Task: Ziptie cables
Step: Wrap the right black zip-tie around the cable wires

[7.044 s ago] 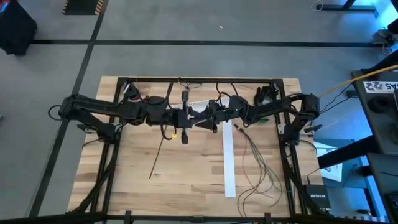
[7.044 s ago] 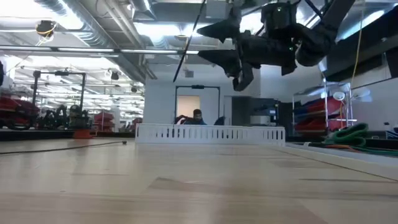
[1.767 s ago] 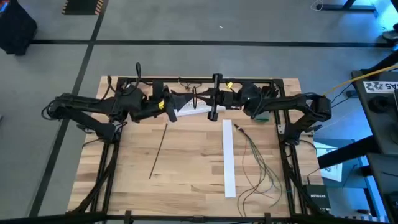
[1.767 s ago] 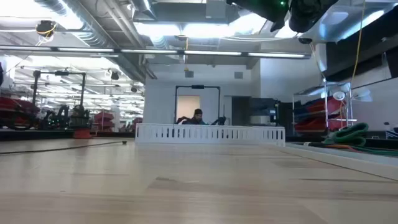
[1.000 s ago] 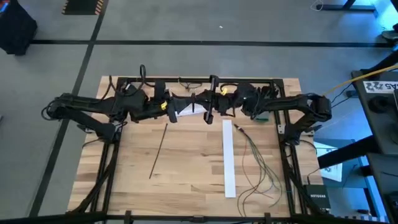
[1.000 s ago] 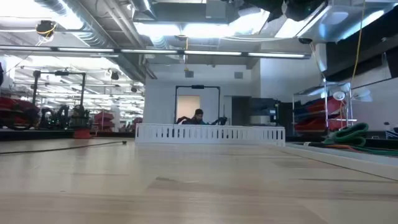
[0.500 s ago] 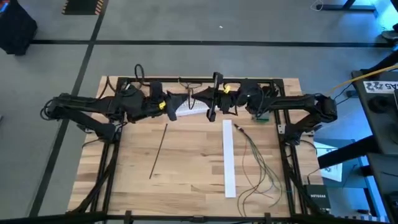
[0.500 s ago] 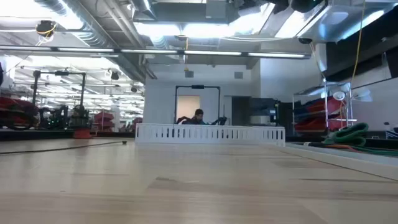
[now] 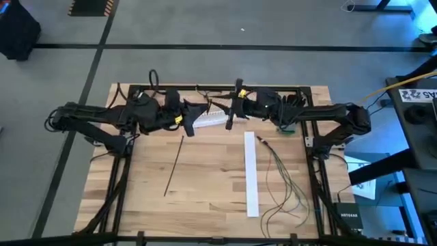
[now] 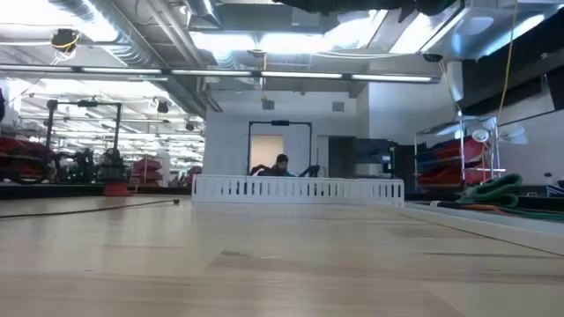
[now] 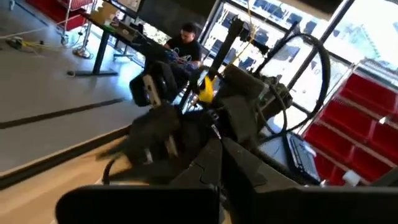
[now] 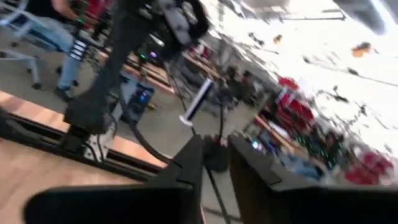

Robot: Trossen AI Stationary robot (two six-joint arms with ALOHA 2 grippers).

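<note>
The cables (image 9: 283, 181) lie on the near right part of the pale wooden-plank table (image 9: 205, 198) — a loose bunch of very thin, floppy wires, greenish, yellowish and dark, fanning out in long curves and crossing one another toward the near edge. Their upper ends gather near the top of a long flat white strip (image 9: 250, 174) that lies straight along the table just to their left; whether any wire touches it cannot be told. Well apart, on the left half of the table, a thin straight dark strip (image 9: 174, 165) lies at a slight slant.

Farther back, both dark arms are raised over the far edge of the table and reach toward each other. The left gripper (image 9: 205, 109) points at the middle, its fingers (image 11: 249, 168) drawn close together in the left wrist view. The right gripper (image 9: 230, 116) sits just beside it; its fingers (image 12: 186, 165) stand narrowly apart with a thin dark strip (image 12: 211, 174) between them — whether they actually clamp it cannot be told. A small white slotted piece (image 9: 208, 119) lies under the two grippers.

Beyond the table, in the low view, a person (image 10: 279, 165) sits behind a low white fence (image 10: 298, 188).
</note>
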